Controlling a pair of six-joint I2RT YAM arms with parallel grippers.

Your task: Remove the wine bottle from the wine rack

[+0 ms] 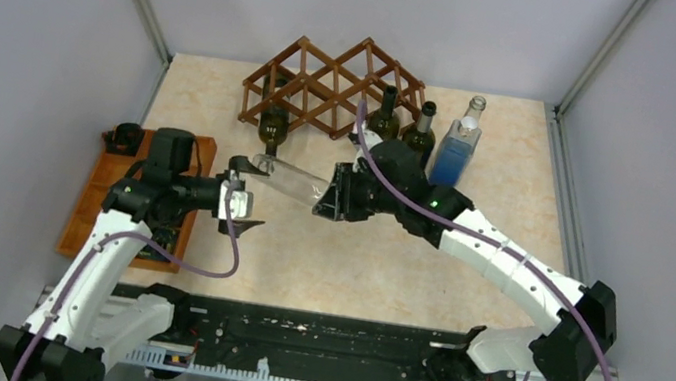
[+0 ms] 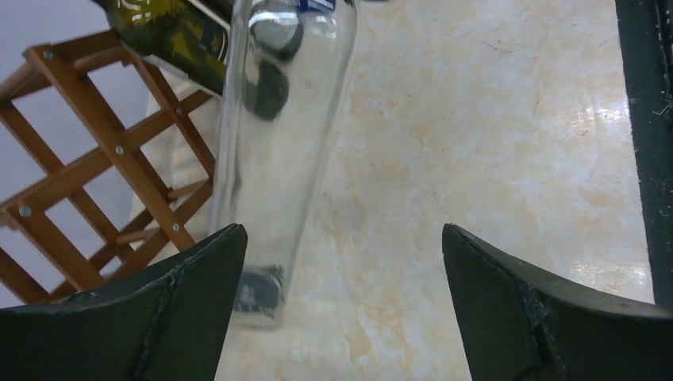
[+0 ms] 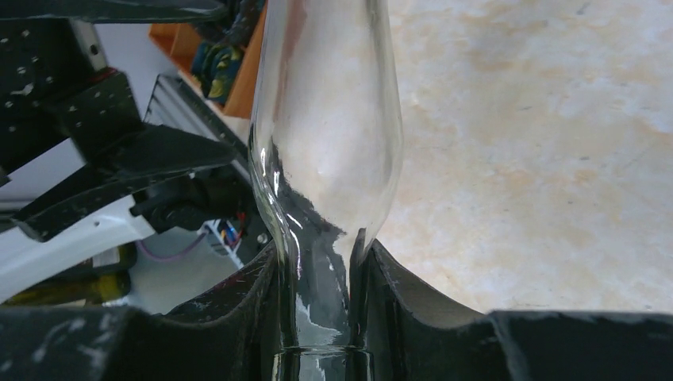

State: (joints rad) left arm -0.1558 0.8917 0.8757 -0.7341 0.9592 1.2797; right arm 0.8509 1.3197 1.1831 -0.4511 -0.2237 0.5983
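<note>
A clear glass wine bottle [image 1: 293, 182] hangs nearly level above the table, in front of the brown lattice wine rack [image 1: 334, 89] and apart from it. My right gripper [image 1: 333, 196] is shut on its neck; the right wrist view shows the neck [image 3: 317, 278] pinched between both fingers of my right gripper [image 3: 317, 255], the body [image 3: 329, 119] reaching away. My left gripper [image 1: 241, 204] stands open by the bottle's base. In the left wrist view of my left gripper [image 2: 343, 238], the bottle [image 2: 278, 143] lies beyond the left fingertip [image 2: 214, 270], nothing between the jaws.
A dark green bottle [image 1: 273, 126] still lies in the rack's lower left cell. Two dark bottles [image 1: 385, 113] [image 1: 420, 132] and a blue bottle [image 1: 456, 150] stand upright right of the rack. An orange-brown compartment tray [image 1: 89, 204] lies at the left under my left arm.
</note>
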